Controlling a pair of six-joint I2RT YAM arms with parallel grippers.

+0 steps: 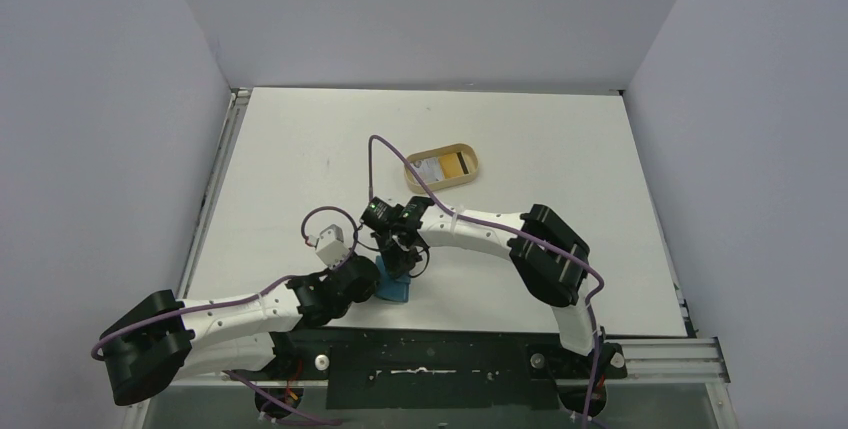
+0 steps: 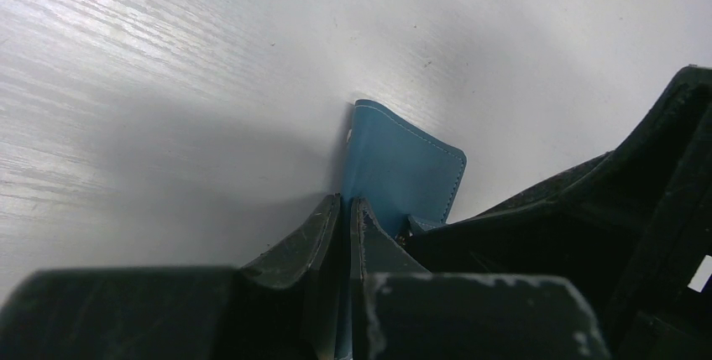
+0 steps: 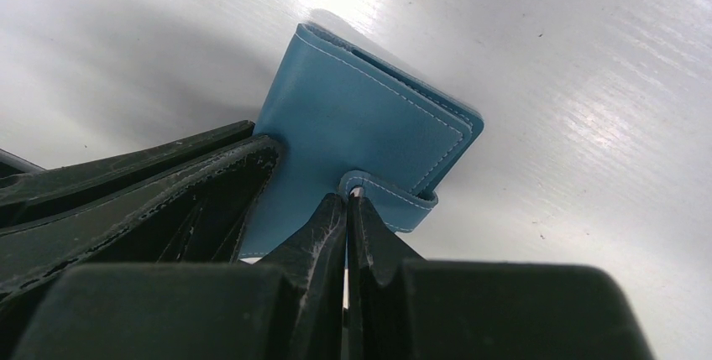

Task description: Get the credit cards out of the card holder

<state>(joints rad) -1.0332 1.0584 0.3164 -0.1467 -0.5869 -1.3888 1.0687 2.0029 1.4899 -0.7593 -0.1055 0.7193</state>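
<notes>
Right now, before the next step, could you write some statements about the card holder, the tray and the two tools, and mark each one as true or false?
1. The card holder is folded shut, with its snap tab wrapped around the edge. True.
2. The tan oval tray is empty. False: the credit cards lie in it, and a gold-tan one with a dark stripe shows.
3. The left tool and the right tool are both at the card holder. True.
4. The right tool is wide open. False: its fingers are almost together at the snap tab.
5. The card holder lies in the tray. False: it is on the table, apart from the tray and nearer the arm bases.
</notes>
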